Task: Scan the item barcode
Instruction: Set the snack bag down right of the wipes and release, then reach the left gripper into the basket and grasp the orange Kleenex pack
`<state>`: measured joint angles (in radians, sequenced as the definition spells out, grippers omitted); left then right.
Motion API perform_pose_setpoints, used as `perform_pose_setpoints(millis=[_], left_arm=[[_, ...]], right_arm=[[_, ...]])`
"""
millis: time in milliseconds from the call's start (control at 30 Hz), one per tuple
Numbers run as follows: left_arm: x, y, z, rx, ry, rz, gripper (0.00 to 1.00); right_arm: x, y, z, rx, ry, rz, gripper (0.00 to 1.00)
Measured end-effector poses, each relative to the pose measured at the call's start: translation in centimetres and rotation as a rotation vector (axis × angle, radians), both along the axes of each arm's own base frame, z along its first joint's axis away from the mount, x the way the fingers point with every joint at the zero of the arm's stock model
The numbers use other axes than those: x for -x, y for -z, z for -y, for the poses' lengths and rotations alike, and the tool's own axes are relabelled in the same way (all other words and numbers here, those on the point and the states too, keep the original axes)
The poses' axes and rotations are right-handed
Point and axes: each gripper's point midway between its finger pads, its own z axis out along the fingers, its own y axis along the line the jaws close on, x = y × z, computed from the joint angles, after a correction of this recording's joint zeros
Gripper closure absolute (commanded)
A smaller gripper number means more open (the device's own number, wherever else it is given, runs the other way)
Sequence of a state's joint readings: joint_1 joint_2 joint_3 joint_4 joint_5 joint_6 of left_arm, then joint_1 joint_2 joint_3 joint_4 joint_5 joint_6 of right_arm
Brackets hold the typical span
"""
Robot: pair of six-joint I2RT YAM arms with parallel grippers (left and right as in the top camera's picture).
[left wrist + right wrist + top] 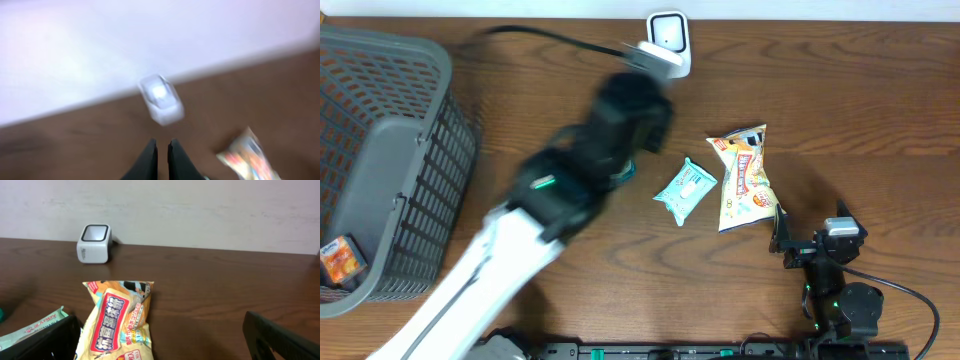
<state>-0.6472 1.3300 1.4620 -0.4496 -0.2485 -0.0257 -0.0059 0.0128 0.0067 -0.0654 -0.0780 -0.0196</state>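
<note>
You have one white scanner (668, 42) at the back edge of a dark wooden desk (880, 110), against a pale wall (200, 210). In front of it lie three items: one yellow snack bag (745, 178), one blue packet (686, 190) and one teal item. One gray basket (380, 160) stands far to the scanner's left. Your left gripper (161, 152) is pressed together near the scanner. Your right gripper (165, 337) is spread wide beyond the bag.

We count one white scanner (668, 40) at the top centre, one grey basket (395, 150) at the left, one yellow snack bag (745, 178), one light-blue pack (685, 190), one teal item and one orange item (340, 258) at lower left.
</note>
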Motion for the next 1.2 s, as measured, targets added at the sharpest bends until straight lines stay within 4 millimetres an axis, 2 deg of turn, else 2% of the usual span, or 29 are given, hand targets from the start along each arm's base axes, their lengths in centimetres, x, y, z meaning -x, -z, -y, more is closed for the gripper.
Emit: perform_pose_setpoints(millis=[33, 100, 133, 200, 233, 300, 367, 467, 600, 800, 933, 1200], left_arm=[[0.1, -2.3, -2.7, 0.025, -0.067, 0.052, 0.93], [0.5, -5.5, -8.3, 0.062, -0.209, 0.13, 0.93], [0.8, -6.7, -11.3, 0.084, -0.292, 0.164, 0.93], [1.3, -8.0, -16.0, 0.119, -0.426, 0.196, 0.93], [1.8, -8.3, -19.6, 0.146, -0.539, 0.205, 0.92], [2.6, -8.2, -24.3, 0.179, -0.695, 0.208, 0.92], [3.8, -7.2, -28.6, 0.231, -0.855, 0.185, 0.92], [5.6, -5.3, -33.3, 0.318, -1.051, 0.145, 0.92], [6.7, -3.6, -36.8, 0.412, -1.215, 0.122, 0.92], [6.7, 0.2, -40.7, 0.495, -1.395, 0.047, 0.92], [6.4, 3.8, -43.1, 0.494, -1.495, -0.054, 0.92], [7.0, 10.4, -47.0, 0.498, -1.668, -0.232, 0.92]], right_arm=[[0.0, 0.0, 0.0, 0.0, 0.0, 0.0, 0.01], [0.0, 0.0, 0.0, 0.0, 0.0, 0.0, 0.01], [0.0, 0.0, 0.0, 0.0, 0.0, 0.0, 0.01], [0.0, 0.0, 0.0, 0.0, 0.0, 0.0, 0.01], [0.0, 0.0, 0.0, 0.0, 0.0, 0.0, 0.01], [0.0, 0.0, 0.0, 0.0, 0.0, 0.0, 0.01], [0.0, 0.0, 0.0, 0.0, 0.0, 0.0, 0.01], [0.0, 0.0, 0.0, 0.0, 0.0, 0.0, 0.01], [0.0, 0.0, 0.0, 0.0, 0.0, 0.0, 0.01], [0.0, 0.0, 0.0, 0.0, 0.0, 0.0, 0.01], [0.0, 0.0, 0.0, 0.0, 0.0, 0.0, 0.01], [0.0, 0.0, 0.0, 0.0, 0.0, 0.0, 0.01]])
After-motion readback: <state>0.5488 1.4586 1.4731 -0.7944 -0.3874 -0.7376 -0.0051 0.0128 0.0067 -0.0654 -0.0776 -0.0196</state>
